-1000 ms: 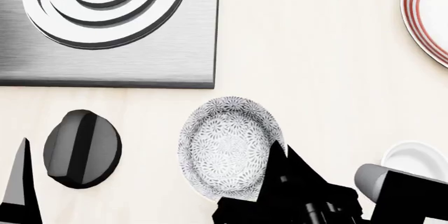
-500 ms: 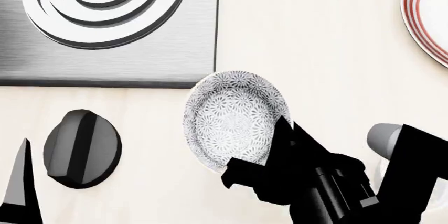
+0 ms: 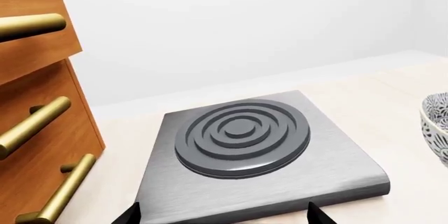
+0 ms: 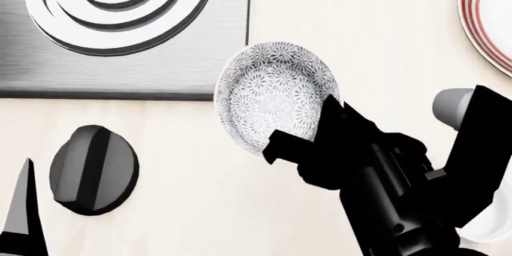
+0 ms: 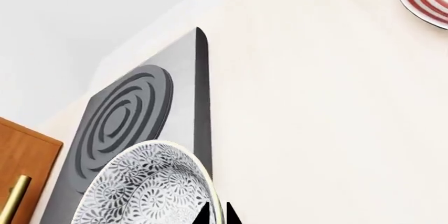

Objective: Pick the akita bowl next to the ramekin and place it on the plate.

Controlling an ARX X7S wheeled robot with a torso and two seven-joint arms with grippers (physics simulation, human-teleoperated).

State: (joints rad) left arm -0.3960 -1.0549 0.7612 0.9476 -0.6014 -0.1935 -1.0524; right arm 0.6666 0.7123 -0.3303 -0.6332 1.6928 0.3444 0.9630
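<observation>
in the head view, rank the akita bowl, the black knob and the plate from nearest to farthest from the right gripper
1. akita bowl, held at the right gripper.
2. plate, at the upper right edge.
3. black knob, far to the left, by the hob's near edge.

One akita bowl, one plate, one ramekin

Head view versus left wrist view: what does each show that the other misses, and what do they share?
Only the head view shows the right pincer gripping the patterned bowl's rim, the red-ringed plate at the far right edge, a black knob on the counter, and a sliver of the white cup behind the right arm. Only the left wrist view shows the wooden drawers with brass handles. Both show the patterned bowl and the grey burner plate.
</observation>
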